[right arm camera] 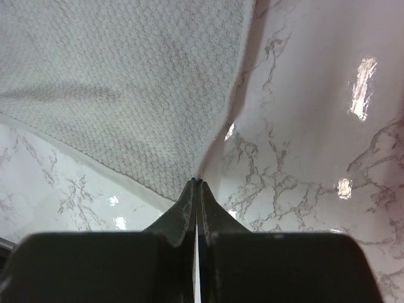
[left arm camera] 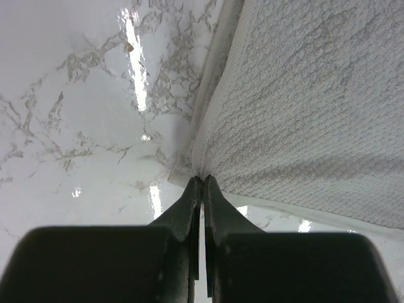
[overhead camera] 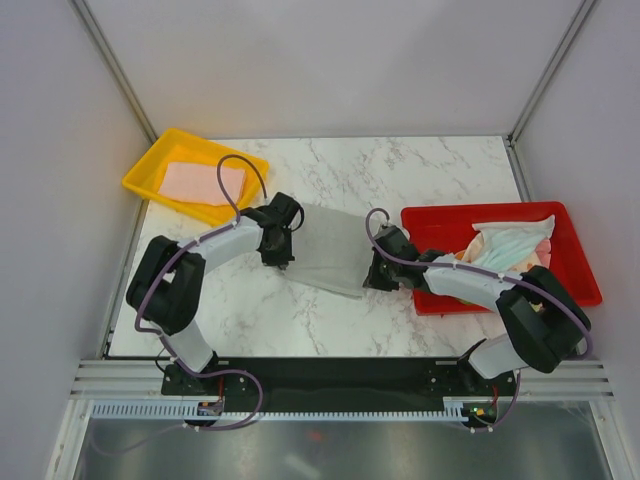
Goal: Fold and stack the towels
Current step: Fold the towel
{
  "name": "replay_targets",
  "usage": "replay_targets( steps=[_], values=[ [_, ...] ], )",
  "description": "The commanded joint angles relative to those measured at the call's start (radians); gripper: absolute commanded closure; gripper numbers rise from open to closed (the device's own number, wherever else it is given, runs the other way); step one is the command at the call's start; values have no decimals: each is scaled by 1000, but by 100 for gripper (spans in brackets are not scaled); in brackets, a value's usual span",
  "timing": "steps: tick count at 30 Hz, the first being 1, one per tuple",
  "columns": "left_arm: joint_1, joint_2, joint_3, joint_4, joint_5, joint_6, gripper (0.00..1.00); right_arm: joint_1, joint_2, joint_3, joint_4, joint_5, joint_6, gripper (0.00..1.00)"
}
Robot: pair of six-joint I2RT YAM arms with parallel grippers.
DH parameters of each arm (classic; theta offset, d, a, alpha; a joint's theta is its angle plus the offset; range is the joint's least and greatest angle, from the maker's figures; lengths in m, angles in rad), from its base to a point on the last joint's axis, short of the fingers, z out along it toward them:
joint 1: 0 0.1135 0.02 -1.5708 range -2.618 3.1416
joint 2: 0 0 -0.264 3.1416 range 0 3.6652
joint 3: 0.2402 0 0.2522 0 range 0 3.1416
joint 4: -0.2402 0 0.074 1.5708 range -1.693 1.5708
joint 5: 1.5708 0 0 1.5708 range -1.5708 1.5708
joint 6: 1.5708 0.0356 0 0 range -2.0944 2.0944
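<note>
Left gripper [left arm camera: 202, 180] here is pinched together on a corner of the grey towel [left arm camera: 303, 95], with the weave bunching right at my fingertips. Same deal on the other side: my right gripper [right arm camera: 197, 182] is clamped on the other near corner, jaws pressed flat with just the fabric edge between them. So I've got the grey one by both near corners, and it's spread out between my two arms in the middle of the marble table [overhead camera: 400, 170]. I honestly can't tell from the wrist views how much of it is off the surface.

Off to my left, at the far corner, sits the yellow tray [overhead camera: 150, 165] with a pale pink towel [overhead camera: 200, 183] lying flat inside. On my right is the red tray [overhead camera: 580, 270] with a crumpled heap of towels [overhead camera: 512, 245] in it, mint green showing on top.
</note>
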Motion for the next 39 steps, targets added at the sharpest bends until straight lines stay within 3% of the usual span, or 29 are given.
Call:
replay_targets(
  steps=[1,11,18,30,33,39],
  values=[
    [0,-37,71,-24,-33,37,98,6,-56,35,19,-3,34,100],
    [17,35,71,-24,-122,29,98,112,-35,-37,171,41,159,100],
    [28,95,63,-8,-160,32,98,116,13,-106,246,47,218,100],
    [36,81,-40,39,-13,-3,98,110,7,-101,173,133,178,100],
    [33,54,-52,59,52,-9,98,110,-30,-63,139,88,157,100],
    [37,14,9,27,18,5,98,155,-48,-15,168,14,195,100]
  ],
)
